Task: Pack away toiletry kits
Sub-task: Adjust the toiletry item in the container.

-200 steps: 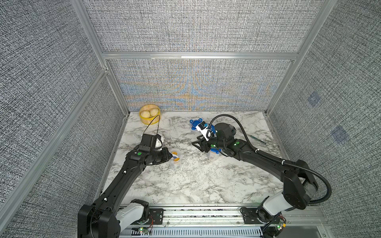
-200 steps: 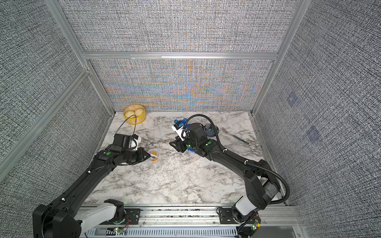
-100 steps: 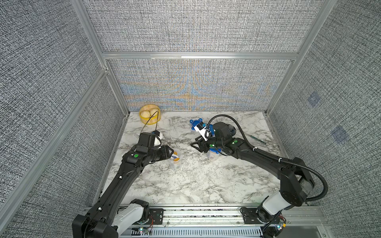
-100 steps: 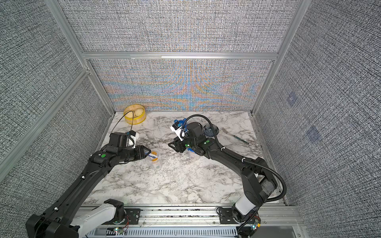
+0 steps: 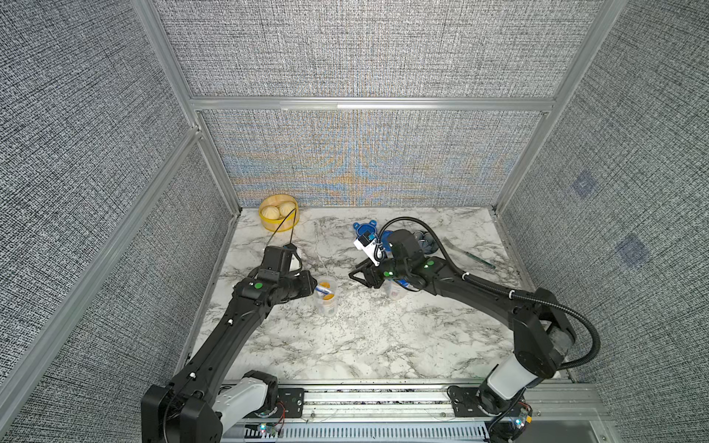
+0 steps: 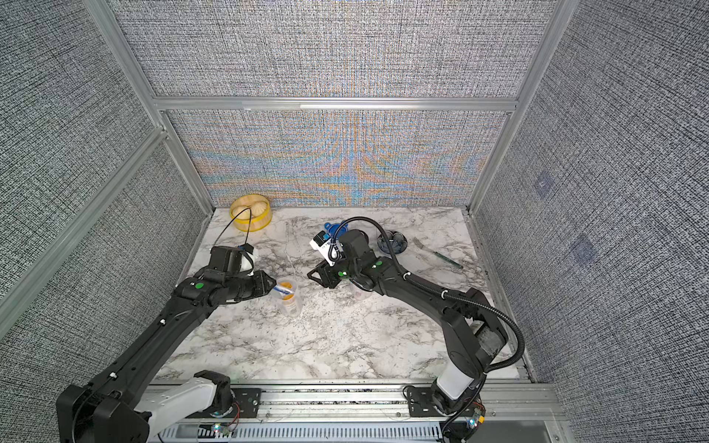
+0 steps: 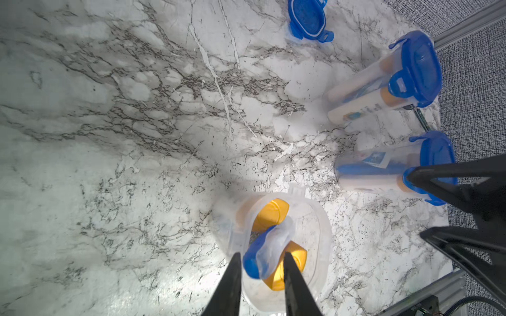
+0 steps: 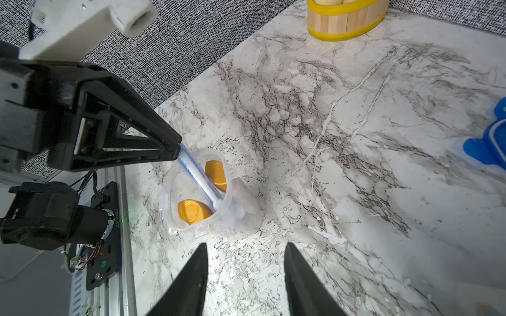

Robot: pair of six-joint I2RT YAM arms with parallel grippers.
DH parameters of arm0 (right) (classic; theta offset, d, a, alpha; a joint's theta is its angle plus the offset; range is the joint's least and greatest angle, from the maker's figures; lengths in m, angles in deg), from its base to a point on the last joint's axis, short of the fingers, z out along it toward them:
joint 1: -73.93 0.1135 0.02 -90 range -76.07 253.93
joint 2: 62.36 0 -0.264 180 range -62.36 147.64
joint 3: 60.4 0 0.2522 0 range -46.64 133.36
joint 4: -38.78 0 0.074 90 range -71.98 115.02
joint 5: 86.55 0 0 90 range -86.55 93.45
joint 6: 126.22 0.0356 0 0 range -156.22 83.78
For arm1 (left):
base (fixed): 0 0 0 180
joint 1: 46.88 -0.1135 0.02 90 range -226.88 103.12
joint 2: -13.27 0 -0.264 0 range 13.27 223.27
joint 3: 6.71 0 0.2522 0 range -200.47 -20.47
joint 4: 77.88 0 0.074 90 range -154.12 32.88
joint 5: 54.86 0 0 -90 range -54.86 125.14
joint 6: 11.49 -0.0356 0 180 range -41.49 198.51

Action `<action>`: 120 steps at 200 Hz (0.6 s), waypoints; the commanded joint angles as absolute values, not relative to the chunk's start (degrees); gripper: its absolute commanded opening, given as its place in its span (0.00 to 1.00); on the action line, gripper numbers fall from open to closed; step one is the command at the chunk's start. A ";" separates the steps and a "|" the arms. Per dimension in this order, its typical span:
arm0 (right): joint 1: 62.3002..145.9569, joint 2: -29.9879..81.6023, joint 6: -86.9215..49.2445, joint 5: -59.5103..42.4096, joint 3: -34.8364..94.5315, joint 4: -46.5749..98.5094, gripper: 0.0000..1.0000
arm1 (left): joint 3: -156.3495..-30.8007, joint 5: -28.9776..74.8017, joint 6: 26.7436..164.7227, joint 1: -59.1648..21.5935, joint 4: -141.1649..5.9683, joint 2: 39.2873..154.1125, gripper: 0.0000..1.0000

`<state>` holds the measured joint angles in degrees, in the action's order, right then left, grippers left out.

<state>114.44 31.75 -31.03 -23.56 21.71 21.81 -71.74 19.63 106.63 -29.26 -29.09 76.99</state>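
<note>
An open clear cup (image 5: 326, 295) (image 7: 320, 235) stands left of centre with two orange-capped bottles (image 8: 191, 212) inside. A blue toothbrush (image 8: 197, 175) leans into it. My left gripper (image 7: 261, 255) (image 5: 314, 285) is at the cup's rim, closing on the toothbrush's upper end. My right gripper (image 8: 246, 246) (image 5: 355, 274) hangs open over bare marble just right of that cup, with nothing between its fingers. Two packed cups with blue lids (image 7: 383, 82) (image 7: 383, 169) stand under the right arm. A loose blue lid (image 5: 362, 227) (image 7: 308, 17) lies toward the back.
A yellow steamer basket with buns (image 5: 279, 216) sits in the back left corner. A dark flower-shaped dish (image 6: 391, 242) and a green-handled fork (image 6: 441, 255) lie at the back right. Grey walls close in the marble table (image 5: 364, 345) on three sides.
My right gripper has moved a little left toward the open cup. My left gripper has stayed at the cup's rim while its arm shifted slightly.
</note>
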 commanded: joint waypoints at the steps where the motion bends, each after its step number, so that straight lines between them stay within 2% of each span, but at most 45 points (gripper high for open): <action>1: 114.46 31.51 -31.13 -23.42 21.91 21.15 0.47 | -72.25 18.20 105.16 -29.22 -30.63 78.06 0.27; 35: 114.52 31.91 -30.78 -23.88 22.19 20.89 0.47 | -71.89 17.34 104.88 -29.17 -31.20 79.63 0.25; 77: 114.82 33.05 -30.04 -25.14 22.53 21.05 0.41 | -72.89 15.98 104.32 -29.16 -31.50 80.51 0.11; 120: 115.29 34.44 -30.16 -25.32 22.70 21.65 0.40 | -74.47 15.53 103.32 -28.06 -30.68 81.54 0.03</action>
